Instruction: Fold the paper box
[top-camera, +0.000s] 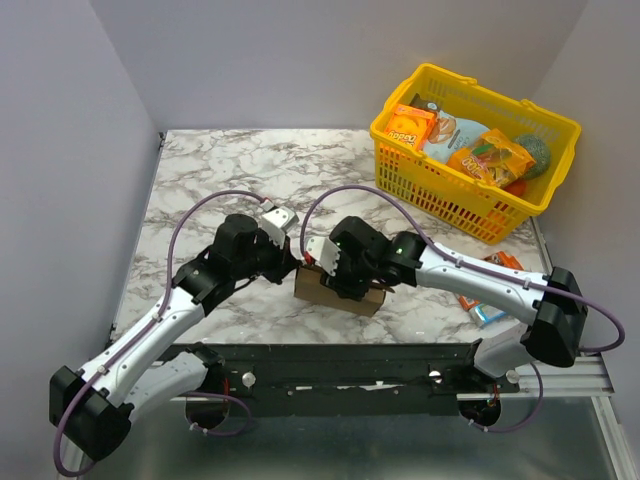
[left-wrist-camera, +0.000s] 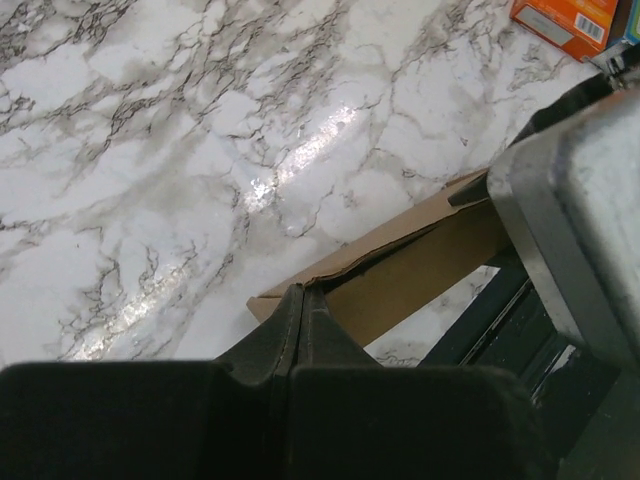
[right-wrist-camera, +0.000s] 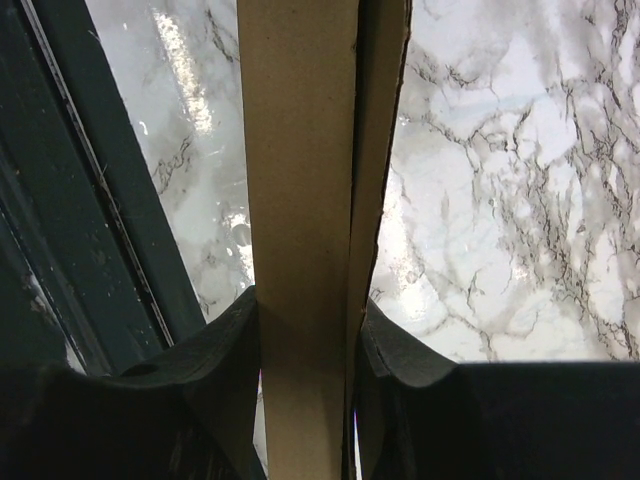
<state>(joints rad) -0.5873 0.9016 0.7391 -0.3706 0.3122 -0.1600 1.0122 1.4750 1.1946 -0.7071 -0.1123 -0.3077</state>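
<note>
The paper box (top-camera: 342, 294) is plain brown cardboard, standing partly folded near the table's front edge between both arms. My right gripper (top-camera: 335, 278) is shut on it. In the right wrist view a cardboard panel (right-wrist-camera: 300, 150) runs up between the two fingers of the right gripper (right-wrist-camera: 308, 330), which press on both of its sides. My left gripper (top-camera: 299, 262) is at the box's left end. In the left wrist view the left gripper (left-wrist-camera: 303, 297) has its fingers pressed together on the upper edge of the box (left-wrist-camera: 420, 270), near its left corner.
A yellow basket (top-camera: 402, 140) of snack packs stands at the back right. Small orange boxes (top-camera: 492, 285) lie at the right edge, one seen as the orange box (left-wrist-camera: 565, 20). The black base rail (top-camera: 340, 365) runs along the near edge. The right arm's grey body (left-wrist-camera: 575, 220) is close beside my left gripper.
</note>
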